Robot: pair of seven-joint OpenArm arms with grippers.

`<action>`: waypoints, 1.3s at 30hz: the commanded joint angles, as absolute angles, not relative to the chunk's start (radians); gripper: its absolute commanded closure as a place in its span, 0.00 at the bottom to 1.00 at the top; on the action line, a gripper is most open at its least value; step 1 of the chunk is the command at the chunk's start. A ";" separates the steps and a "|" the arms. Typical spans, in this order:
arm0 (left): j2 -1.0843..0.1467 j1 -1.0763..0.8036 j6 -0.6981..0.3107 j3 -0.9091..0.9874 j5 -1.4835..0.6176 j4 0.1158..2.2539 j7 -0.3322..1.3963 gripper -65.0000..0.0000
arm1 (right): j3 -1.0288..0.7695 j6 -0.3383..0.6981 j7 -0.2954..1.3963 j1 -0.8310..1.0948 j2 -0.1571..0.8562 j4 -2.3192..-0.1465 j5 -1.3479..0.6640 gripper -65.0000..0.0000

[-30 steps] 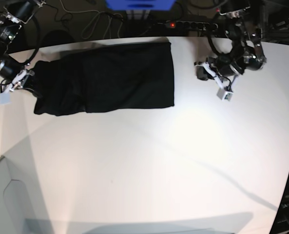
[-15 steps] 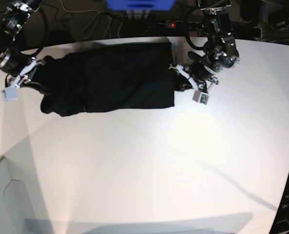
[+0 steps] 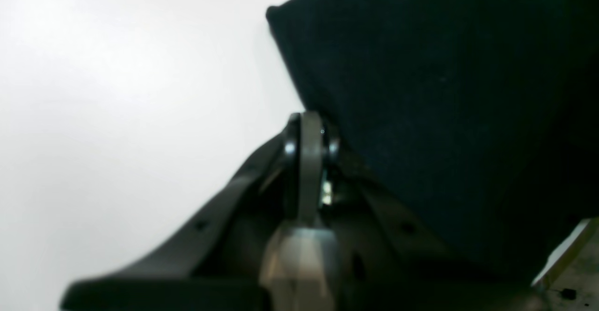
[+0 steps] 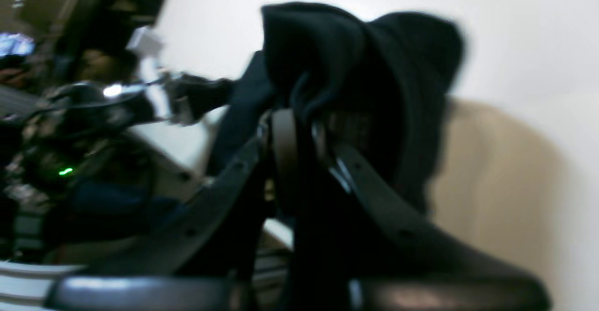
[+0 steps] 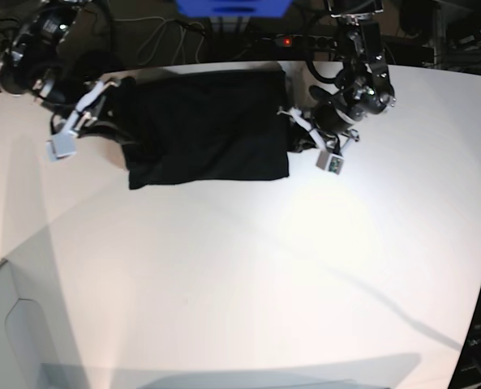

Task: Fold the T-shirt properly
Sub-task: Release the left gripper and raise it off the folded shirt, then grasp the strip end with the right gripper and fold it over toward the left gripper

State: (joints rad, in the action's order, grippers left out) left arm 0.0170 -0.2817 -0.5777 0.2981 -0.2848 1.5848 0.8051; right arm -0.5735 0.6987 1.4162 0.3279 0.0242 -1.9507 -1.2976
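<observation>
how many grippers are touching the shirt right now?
2. The right gripper holds a lifted bunch of the black T-shirt at its left end in the base view. The left gripper, jaws shut, touches its right edge; whether it pinches cloth is unclear.

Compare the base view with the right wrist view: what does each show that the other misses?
Only the base view shows the whole spread of the large black cloth T-shirt on the white round table, plus the left gripper shut at its right edge. Only the right wrist view shows up close how the right gripper is pinched shut on a bunched fold of cloth lifted off the table. Both show the black shirt, the white table and the right gripper at the shirt's end.
</observation>
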 commanded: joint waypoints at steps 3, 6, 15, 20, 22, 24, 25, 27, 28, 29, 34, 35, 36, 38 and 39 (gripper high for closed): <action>0.015 -0.302 -0.564 0.294 -0.183 1.561 0.924 1.00 | -0.526 0.698 1.396 0.332 0.008 -1.971 -1.336 1.00; 0.015 -0.302 -0.564 0.294 -0.183 1.561 0.924 1.00 | -0.469 0.698 1.396 0.332 -0.007 -1.995 -1.337 1.00; 0.015 -0.302 -0.564 0.294 -0.183 1.561 0.924 1.00 | -0.355 0.698 1.396 0.328 -0.067 -1.997 -1.334 1.00; 0.015 -0.302 -0.564 0.292 -0.183 1.561 0.924 1.00 | -0.311 0.677 1.396 0.288 -0.099 -1.988 -1.237 1.00; 0.015 -0.302 -0.564 0.292 -0.183 1.560 0.924 1.00 | -0.292 0.677 1.396 0.271 -0.111 -1.986 -1.214 1.00; 0.015 -0.302 -0.564 0.292 -0.186 1.560 0.924 1.00 | -0.283 0.674 1.396 0.263 -0.120 -1.986 -1.208 1.00; 0.015 -0.302 -0.564 0.292 -0.188 1.560 0.924 1.00 | -0.274 0.674 1.396 0.257 -0.125 -1.986 -1.208 1.00; 0.015 -0.303 -0.564 0.292 -0.188 1.560 0.924 1.00 | -0.245 0.673 1.396 0.240 -0.127 -1.975 -1.207 1.00; 0.015 -0.305 -0.564 0.292 -0.188 1.560 0.924 1.00 | -0.236 0.673 1.396 0.231 -0.125 -1.960 -1.207 1.00; 0.015 -0.306 -0.564 0.292 -0.188 1.560 0.924 1.00 | -0.229 0.673 1.396 0.229 -0.117 -1.937 -1.207 1.00; 0.015 -0.309 -0.564 0.292 -0.189 1.560 0.924 1.00 | -0.186 0.671 1.396 0.173 -0.091 -1.814 -1.207 1.00; 0.015 -0.309 -0.564 0.292 -0.191 1.560 0.924 1.00 | -0.171 0.671 1.396 0.159 -0.090 -1.797 -1.207 1.00; 0.015 -0.311 -0.564 0.292 -0.191 1.560 0.924 1.00 | -0.162 0.670 1.396 0.153 -0.087 -1.785 -1.207 1.00; 0.015 -0.311 -0.564 0.292 -0.191 1.560 0.924 1.00 | -0.128 0.642 1.396 0.143 -0.071 -1.770 -1.201 1.00; 0.015 -0.311 -0.564 0.292 -0.191 1.560 0.924 1.00 | -0.105 0.622 1.396 0.142 -0.056 -1.764 -1.201 1.00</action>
